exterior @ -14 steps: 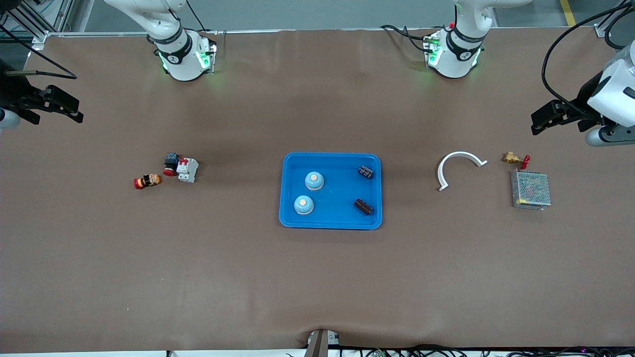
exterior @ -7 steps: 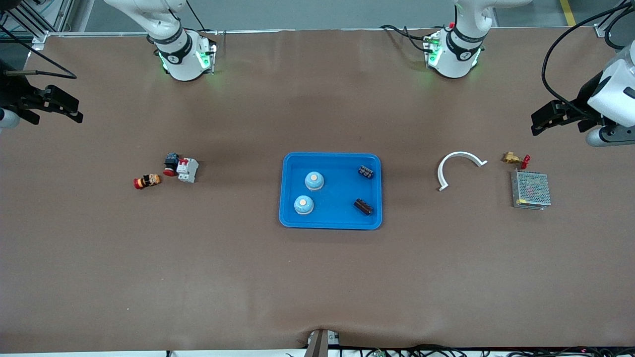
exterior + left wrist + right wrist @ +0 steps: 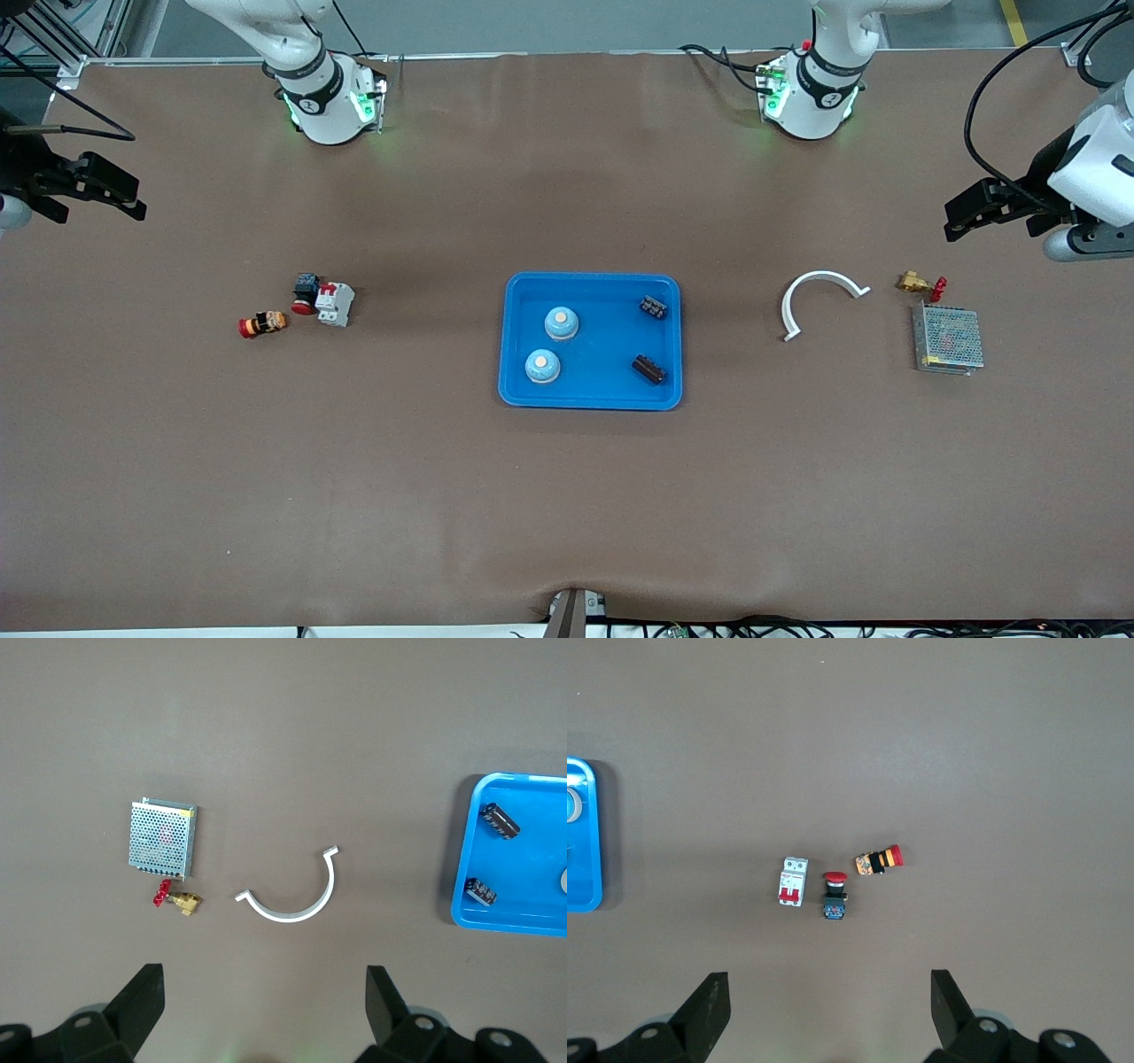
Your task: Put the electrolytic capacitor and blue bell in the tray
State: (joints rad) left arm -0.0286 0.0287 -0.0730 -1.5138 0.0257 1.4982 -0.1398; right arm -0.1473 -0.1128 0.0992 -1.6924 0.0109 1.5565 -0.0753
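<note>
Both grippers stand with fingers spread wide and empty. The left gripper (image 3: 961, 217) hangs high over the left arm's end of the table; the right gripper (image 3: 124, 197) hangs high over the right arm's end. Each is well apart from the tray (image 3: 523, 394), which sits mid-table between them.

Inside the tray lie all four task pieces. Two blue bells sit upright toward the right arm's side — one bell (image 3: 561, 322) farther from the front camera, the other bell (image 3: 541, 365) nearer. Two dark electrolytic capacitors lie on their sides toward the left arm's side: one capacitor (image 3: 654, 307) farther, the other capacitor (image 3: 648, 369) nearer, its long axis slanted across the tray corner.

Outside the tray, toward the left arm's end: a white curved clip (image 3: 819, 297), a brass valve with a red handle (image 3: 920, 283) and a mesh-cased power supply (image 3: 948, 338). Toward the right arm's end: a circuit breaker (image 3: 335, 303), a red push button (image 3: 305, 292) and an orange-and-red switch (image 3: 263, 323).

Judged from this, nothing remains to carry — neither arm is nearer to any task piece, and both appear to wait.
</note>
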